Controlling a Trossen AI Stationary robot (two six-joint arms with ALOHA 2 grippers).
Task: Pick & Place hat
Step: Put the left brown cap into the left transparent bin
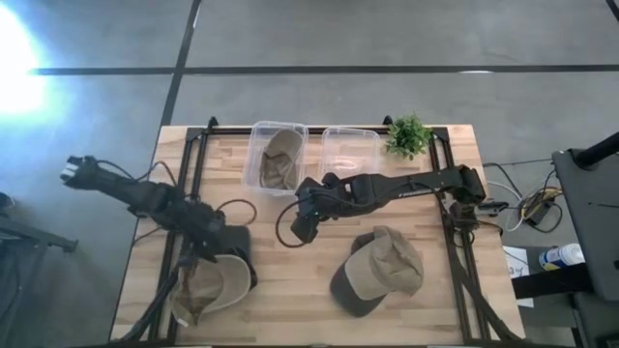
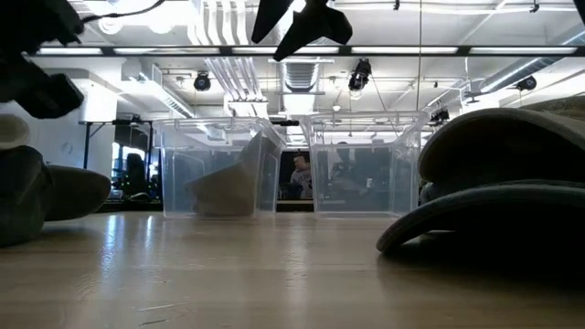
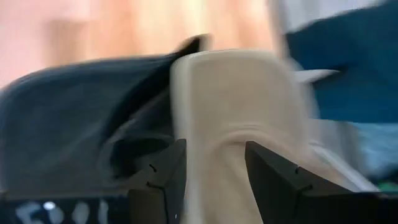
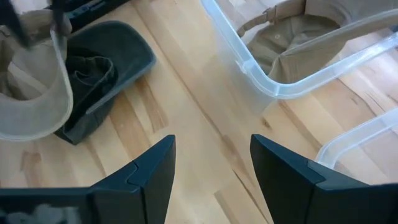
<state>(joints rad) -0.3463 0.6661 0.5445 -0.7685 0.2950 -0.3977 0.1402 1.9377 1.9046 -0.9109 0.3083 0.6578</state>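
Note:
A tan hat and a dark hat sit together at the table's near left; they also show as the hats [image 2: 37,192] in the low view and the hats [image 4: 56,93] in the right wrist view. My left gripper [image 1: 215,259] is right above the tan hat, and in its wrist view the left gripper [image 3: 214,180] has tan cloth below its open fingers. My right gripper [image 1: 302,227] hangs open over the bare middle of the table, right gripper [image 4: 211,180], touching nothing. A second tan hat on top of a second dark hat [image 1: 379,271] rests on the table at the near right. My left gripper is part open above the tan hat, and nothing fills the gap from one finger [image 3: 168,180] to the other. The fingers come from above. The dark hat beside it is still down on the table.
Two clear bins stand at the far edge: the left bin [image 1: 276,155] holds another tan hat [image 4: 305,31], and the right bin [image 1: 350,153] shows nothing inside. A small green plant [image 1: 408,135] is at the far right. A black frame [image 1: 184,193] borders the table.

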